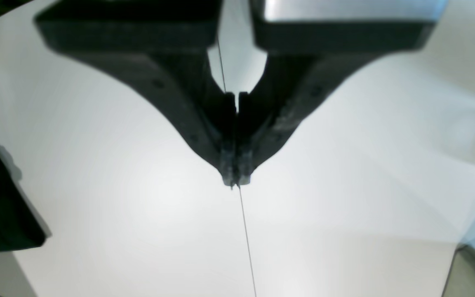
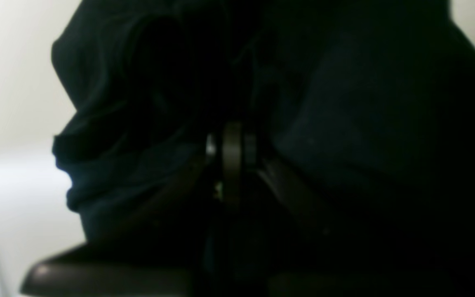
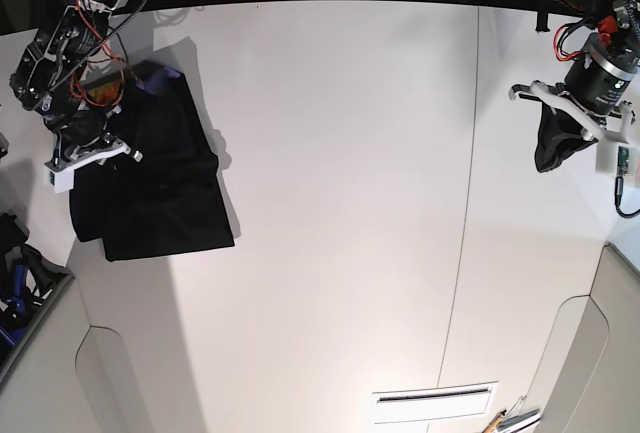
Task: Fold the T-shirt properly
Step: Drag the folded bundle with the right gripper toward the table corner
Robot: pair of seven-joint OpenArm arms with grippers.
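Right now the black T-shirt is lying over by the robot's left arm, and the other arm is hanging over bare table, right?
Not quite. The base view shows the T-shirt bunched under the right hand, at that view's left. The left hand, shut and holding nothing, is the one over bare white table.
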